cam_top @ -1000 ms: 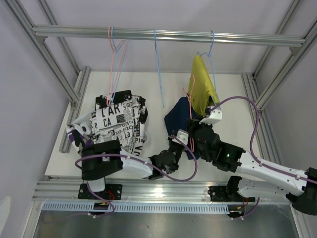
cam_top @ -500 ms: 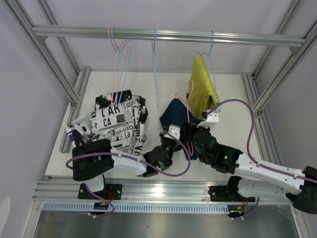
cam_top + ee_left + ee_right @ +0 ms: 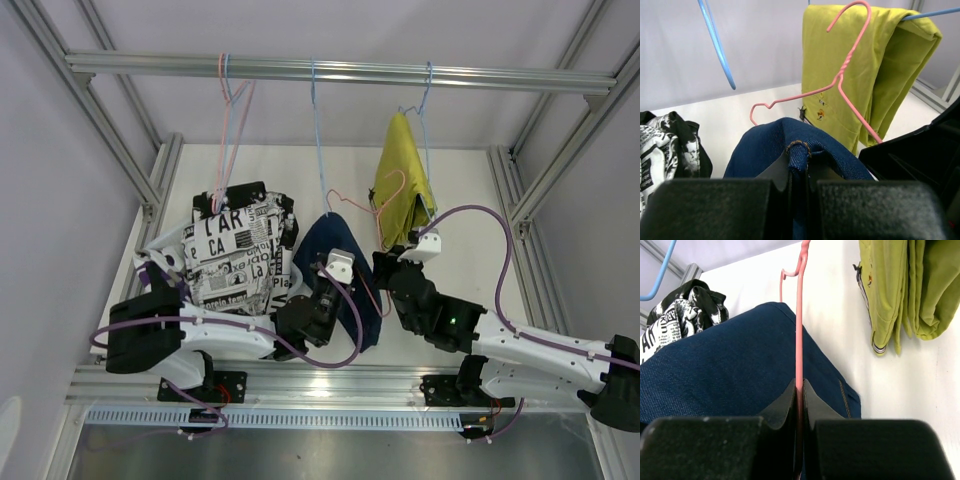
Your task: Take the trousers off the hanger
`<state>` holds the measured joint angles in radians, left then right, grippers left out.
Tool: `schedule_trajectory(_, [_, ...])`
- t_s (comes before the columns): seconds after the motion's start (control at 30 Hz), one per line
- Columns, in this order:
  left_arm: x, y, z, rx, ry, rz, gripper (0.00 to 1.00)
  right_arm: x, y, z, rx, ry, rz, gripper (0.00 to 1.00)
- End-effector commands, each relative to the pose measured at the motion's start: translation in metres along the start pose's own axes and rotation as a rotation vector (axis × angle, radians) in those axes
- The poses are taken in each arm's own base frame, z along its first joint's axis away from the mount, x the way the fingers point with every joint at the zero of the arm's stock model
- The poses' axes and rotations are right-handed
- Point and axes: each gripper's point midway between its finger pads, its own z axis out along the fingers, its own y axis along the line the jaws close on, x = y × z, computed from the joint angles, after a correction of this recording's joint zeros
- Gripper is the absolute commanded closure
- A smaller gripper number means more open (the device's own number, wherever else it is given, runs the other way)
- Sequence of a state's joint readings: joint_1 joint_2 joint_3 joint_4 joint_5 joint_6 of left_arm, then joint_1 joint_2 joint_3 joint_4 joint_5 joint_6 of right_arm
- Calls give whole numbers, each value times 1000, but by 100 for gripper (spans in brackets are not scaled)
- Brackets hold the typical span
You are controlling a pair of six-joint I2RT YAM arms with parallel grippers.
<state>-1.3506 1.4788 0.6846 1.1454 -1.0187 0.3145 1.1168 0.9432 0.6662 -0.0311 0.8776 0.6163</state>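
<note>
The navy trousers (image 3: pixel 340 262) bulge up at mid-table, and my left gripper (image 3: pixel 322 290) is shut on a stitched fold of them (image 3: pixel 799 150). A pink hanger (image 3: pixel 365 205) rises behind that cloth; its hook and shoulder (image 3: pixel 845 75) are bare, while its lower part is hidden. My right gripper (image 3: pixel 388 268) is shut on the hanger's wire (image 3: pixel 800 330), which runs across the navy cloth (image 3: pixel 730 375). Yellow trousers (image 3: pixel 402 180) are draped over a blue hanger (image 3: pixel 427 90) on the rail.
A heap of black-and-white printed trousers (image 3: pixel 238 250) lies at the left of the table. Bare pink (image 3: pixel 230 130) and blue (image 3: pixel 318 130) hangers dangle from the top rail (image 3: pixel 340 70). Frame posts stand on both sides.
My left gripper has shut on the navy trousers and dragged them left and nearer. The pink hanger's top now stands bare. My right gripper has kept its hold on the wire.
</note>
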Motion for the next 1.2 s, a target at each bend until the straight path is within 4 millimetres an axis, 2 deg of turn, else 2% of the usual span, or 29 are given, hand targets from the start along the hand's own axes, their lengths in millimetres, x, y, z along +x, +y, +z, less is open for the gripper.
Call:
schedule_trajectory(0.0, [-33,10,1,-35,-44,-68,99,-20,2,0,7,-73,107,100])
schedule_trajectory(0.07, [-29,13,-3,-40,-37,-62,99,-17,-1,1,17,-68,100,100])
schedule_trajectory(0.27, [-33,13,-10,-36,-15,-61,99,-12,-3,1,20,-59,104,100])
schedule_trajectory(0.37, [-7,6,-13,-25,78,-19,75,-17,0,-1,-5,-63,119,100])
schedule_trajectory(0.43, [13,6,-17,-22,128,22,68,-24,4,-4,-24,-73,126,100])
schedule_trajectory(0.5, [32,5,-21,-35,175,-9,61,-34,7,-7,-40,-87,129,100])
schedule_trajectory(0.53, [45,7,-26,-33,216,18,51,-43,10,-9,-49,-100,137,100])
schedule_trajectory(0.7, [74,6,-35,-52,291,-24,47,-74,22,-19,-86,-131,144,100])
schedule_trajectory(0.83, [85,3,-36,-63,321,-21,46,-90,30,-26,-109,-146,158,100])
schedule_trajectory(0.93, [89,-2,-36,-53,322,-39,43,-90,28,-32,-106,-136,141,100])
schedule_trajectory(1.03, [84,-12,-34,-4,310,-99,36,-91,28,-34,-106,-134,139,100])
schedule_trajectory(1.17, [78,-24,-37,51,323,-190,34,-90,23,-34,-92,-136,137,100])
